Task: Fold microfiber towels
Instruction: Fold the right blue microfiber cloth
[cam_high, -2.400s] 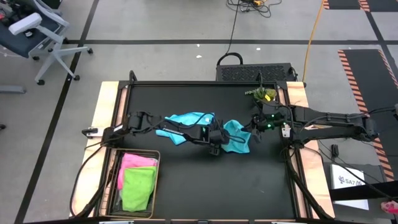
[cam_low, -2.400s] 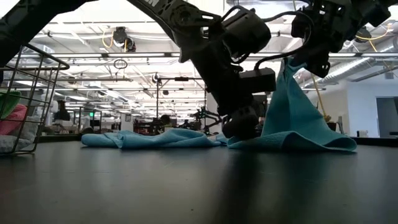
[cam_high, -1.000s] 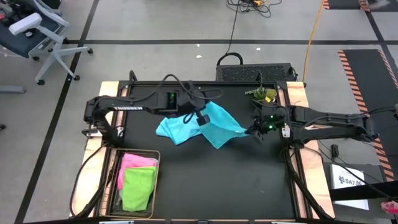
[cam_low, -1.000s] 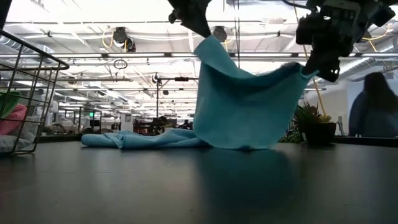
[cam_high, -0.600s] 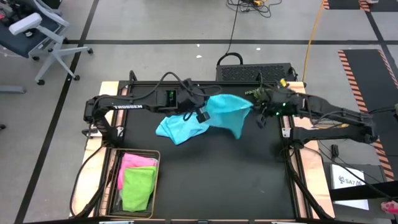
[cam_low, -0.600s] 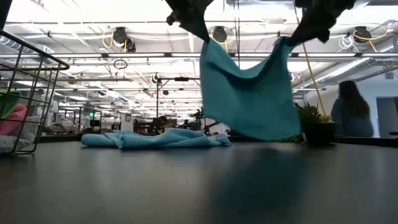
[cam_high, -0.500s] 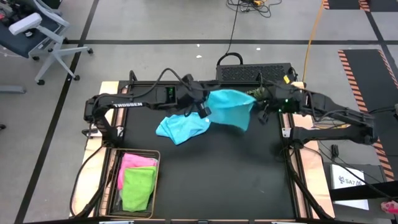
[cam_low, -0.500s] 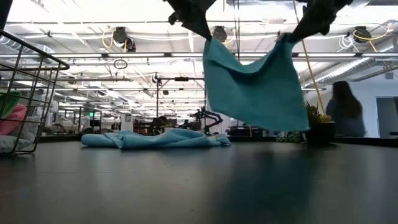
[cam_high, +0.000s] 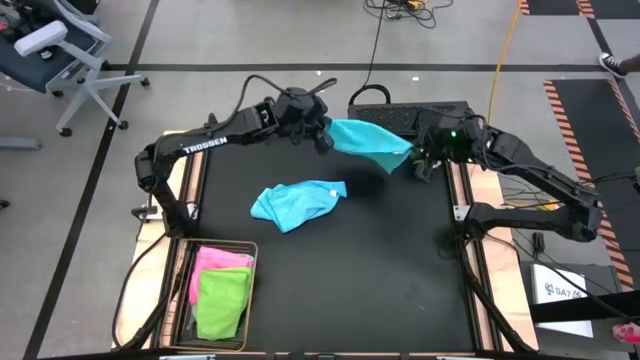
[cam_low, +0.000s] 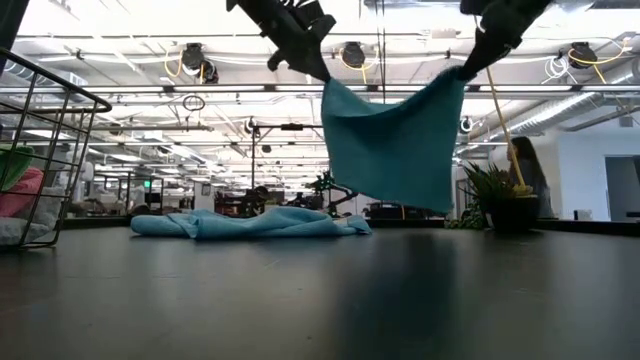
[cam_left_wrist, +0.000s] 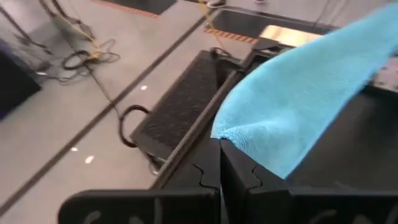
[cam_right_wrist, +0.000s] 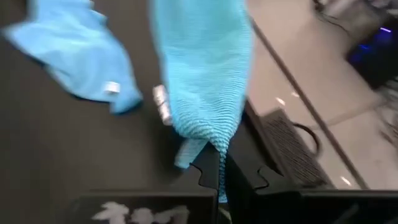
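Grippers (cam_high: 325, 140) (cam_high: 418, 165) raised, pinching teal towel (cam_high: 368, 141) corners.

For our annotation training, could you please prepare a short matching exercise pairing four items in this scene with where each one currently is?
Items:
1. teal towel
2. light blue towel
3. lime green towel
4. potted plant

Places:
A. crumpled on the black tabletop
B. hanging in the air between the left pincer and right pincer
C. standing at the table's far right edge
D. inside the wire basket

Pairs: 1-B, 2-A, 3-D, 4-C
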